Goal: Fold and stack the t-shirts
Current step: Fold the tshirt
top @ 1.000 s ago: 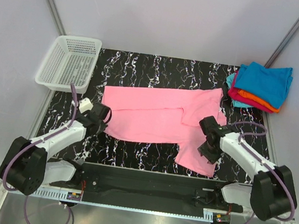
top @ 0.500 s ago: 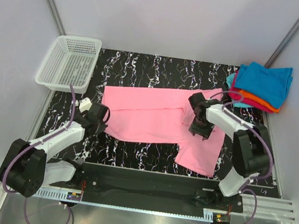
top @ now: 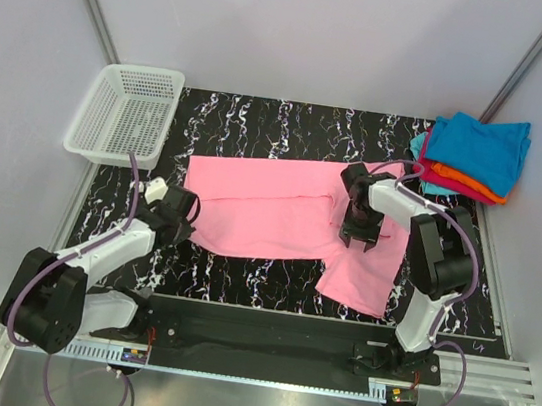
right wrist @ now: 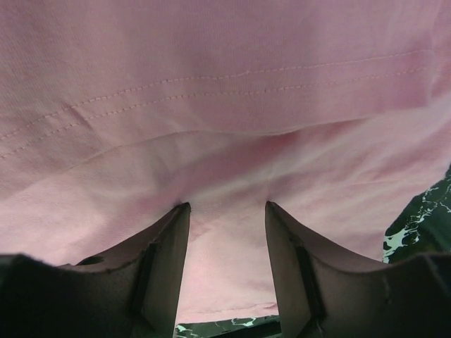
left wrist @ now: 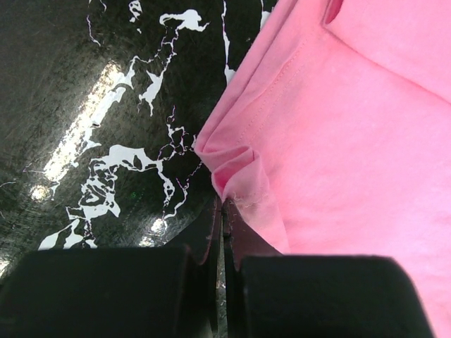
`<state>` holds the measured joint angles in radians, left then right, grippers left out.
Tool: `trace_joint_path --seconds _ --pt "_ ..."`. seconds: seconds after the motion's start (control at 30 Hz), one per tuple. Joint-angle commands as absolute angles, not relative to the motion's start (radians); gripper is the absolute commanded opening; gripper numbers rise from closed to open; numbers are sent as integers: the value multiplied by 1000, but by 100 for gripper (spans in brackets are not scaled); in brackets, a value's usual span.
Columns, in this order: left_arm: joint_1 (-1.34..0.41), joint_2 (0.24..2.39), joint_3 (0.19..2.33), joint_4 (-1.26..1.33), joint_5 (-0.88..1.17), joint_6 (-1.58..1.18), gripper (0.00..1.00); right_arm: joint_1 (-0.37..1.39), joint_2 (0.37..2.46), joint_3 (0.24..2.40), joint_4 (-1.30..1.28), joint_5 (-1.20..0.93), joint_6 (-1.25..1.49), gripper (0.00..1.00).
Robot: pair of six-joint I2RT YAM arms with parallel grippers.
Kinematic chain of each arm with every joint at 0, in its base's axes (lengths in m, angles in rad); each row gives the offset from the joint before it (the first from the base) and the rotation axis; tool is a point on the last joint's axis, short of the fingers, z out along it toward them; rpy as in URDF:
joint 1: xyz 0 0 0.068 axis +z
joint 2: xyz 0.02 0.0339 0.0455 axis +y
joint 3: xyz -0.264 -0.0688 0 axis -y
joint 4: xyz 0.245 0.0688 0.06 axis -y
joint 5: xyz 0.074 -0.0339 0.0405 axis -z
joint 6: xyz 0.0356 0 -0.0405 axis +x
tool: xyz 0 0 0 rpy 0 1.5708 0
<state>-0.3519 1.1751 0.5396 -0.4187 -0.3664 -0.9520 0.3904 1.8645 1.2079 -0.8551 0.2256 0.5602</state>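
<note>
Pink t-shirt lies spread across the middle of the tabletop, partly folded, with 1 flap running toward 5 o'clock, near the front edge. Left pincer is closed on a small pucker of hem at the shirt's 8 o'clock corner. Right pincer stands about half spread over the cloth at the shirt's 3 o'clock side, beside a stitched seam. It grips nothing, and its tips are down at the fabric.

Hazards, as judged:
1. The left grip takes only a narrow bunch of hem. A fast pull can strip the cloth out of the jaws.
2. The right jaws sit over layered cloth. Closing there may catch 1 layer or 2 and skew the fold.
3. The flap at 5 o'clock may slide off the front edge if the shirt is drawn that way.

Surroundings: folded stack, teal-blue over orange and magenta, sits at the 2 o'clock corner, near the right arm. A wide swing could knock it. White mesh basket sits at 10 o'clock, close to the left arm.
</note>
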Motion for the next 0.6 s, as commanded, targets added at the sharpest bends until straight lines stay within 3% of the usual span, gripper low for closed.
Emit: trace_joint_path --seconds 0.0,0.3,0.57 --pt "-347 1190 569 -393 -362 -934 0 370 1942 1187 -721 118 545 56" --pt "-316 1322 682 -370 -345 -897 0 275 1947 1218 -689 -63 486 55" --pt "-249 1488 899 -341 -336 -819 0 244 1956 1238 -732 -40 431 55"
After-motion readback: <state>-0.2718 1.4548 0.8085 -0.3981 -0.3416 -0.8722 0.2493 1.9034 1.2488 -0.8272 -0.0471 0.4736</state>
